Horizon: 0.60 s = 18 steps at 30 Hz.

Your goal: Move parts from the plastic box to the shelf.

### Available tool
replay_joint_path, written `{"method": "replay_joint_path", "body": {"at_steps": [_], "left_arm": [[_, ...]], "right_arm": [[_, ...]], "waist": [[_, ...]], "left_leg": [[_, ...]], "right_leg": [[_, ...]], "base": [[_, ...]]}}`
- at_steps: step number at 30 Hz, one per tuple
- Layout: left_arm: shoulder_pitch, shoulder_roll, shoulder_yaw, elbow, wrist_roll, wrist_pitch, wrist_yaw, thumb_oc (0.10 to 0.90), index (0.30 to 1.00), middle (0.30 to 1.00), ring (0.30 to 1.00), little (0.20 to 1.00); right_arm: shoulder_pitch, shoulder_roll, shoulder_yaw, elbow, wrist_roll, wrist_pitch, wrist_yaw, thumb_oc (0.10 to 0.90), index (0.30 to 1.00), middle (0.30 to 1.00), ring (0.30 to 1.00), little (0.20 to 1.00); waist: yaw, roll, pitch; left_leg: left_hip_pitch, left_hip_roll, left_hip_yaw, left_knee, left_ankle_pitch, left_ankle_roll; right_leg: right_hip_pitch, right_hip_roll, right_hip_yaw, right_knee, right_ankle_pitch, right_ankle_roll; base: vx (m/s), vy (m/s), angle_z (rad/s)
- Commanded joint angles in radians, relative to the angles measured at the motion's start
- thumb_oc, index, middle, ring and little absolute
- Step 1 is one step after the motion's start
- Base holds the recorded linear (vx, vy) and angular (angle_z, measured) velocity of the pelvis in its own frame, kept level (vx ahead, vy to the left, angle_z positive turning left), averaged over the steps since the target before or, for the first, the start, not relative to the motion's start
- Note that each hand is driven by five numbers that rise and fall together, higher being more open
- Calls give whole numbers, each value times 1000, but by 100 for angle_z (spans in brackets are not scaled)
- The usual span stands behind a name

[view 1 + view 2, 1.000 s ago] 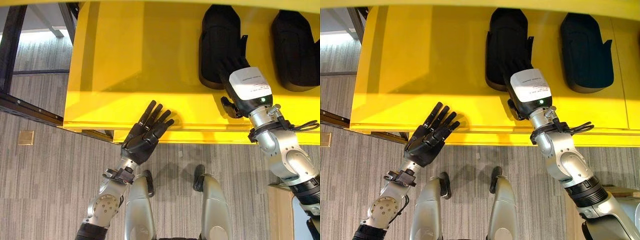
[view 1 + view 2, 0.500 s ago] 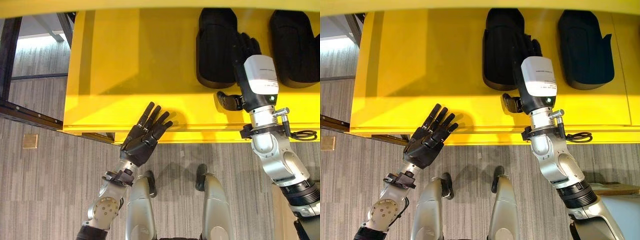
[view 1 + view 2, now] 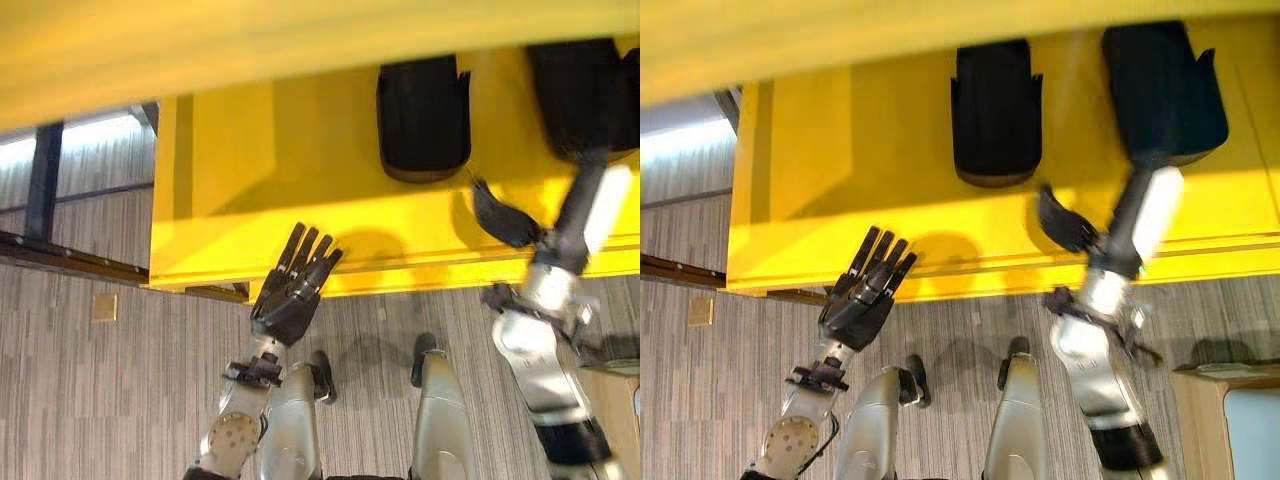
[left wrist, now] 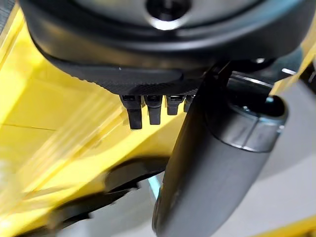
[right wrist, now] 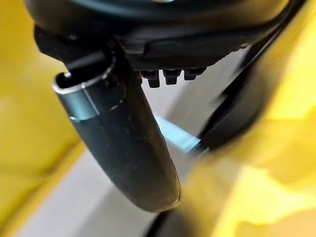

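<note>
Two black parts (image 3: pixel 997 112) (image 3: pixel 1162 90) are seen lying apart on the yellow shelf (image 3: pixel 840 160). The right hand (image 3: pixel 1070 222) is reached toward the right-hand part, thumb spread, nothing clamped. The left hand (image 3: pixel 862 298) is held flat-fingered at the shelf's front edge.

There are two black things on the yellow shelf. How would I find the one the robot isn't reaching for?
Start at the big yellow shelf. Two black parts lie side by side near its back. Pick the left part: it lies alone with bare yellow all round it, while the right part has the robot's right hand stretched up to it.
</note>
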Motion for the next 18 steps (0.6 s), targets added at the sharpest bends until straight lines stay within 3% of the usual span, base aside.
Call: {"method": "replay_joint_path", "body": {"at_steps": [1,5,8,12,18], "left_arm": [[-31,49,84,-73,43,-138,7,900,1000,1000,1000,1000],[5,48,136,-68,60,-66,-18,900,1000,1000,1000,1000],[13,56,139,-55,63,-45,-35,900,1000,1000,1000,1000],[13,54,134,-32,78,-26,-35,900,1000,1000,1000,1000],[-5,64,126,8,90,11,-20,900,1000,1000,1000,1000]], "right_arm": [[-145,-23,-105,-111,99,-170,-141,900,1000,1000,1000,1000],[-51,45,-195,29,507,-235,-82,900,1000,1000,1000,1000],[-31,67,-237,74,533,-260,-104,900,1000,1000,1000,1000],[-30,79,-264,108,548,-227,-126,900,1000,1000,1000,1000],[-37,91,-270,247,533,-109,-210,900,1000,1000,1000,1000]], "waist": [[-10,-36,-106],[-16,-56,-194],[-18,-67,-239],[-20,-77,-293],[-22,-95,-371]], "left_leg": [[48,-8,-32,-177,112,13],[174,7,-6,-380,192,-14],[229,16,11,-461,231,-27],[280,25,31,-527,263,-37],[377,19,63,-626,280,-47]], "right_leg": [[56,43,-42,73,-114,-47],[204,65,-80,-170,-26,-23],[270,73,-99,-270,18,-11],[332,83,-112,-364,64,0],[433,90,-114,-502,126,30]], "base": [[46,-20,-6],[108,-70,-6],[112,-53,8],[104,-15,5],[82,53,2]]}}
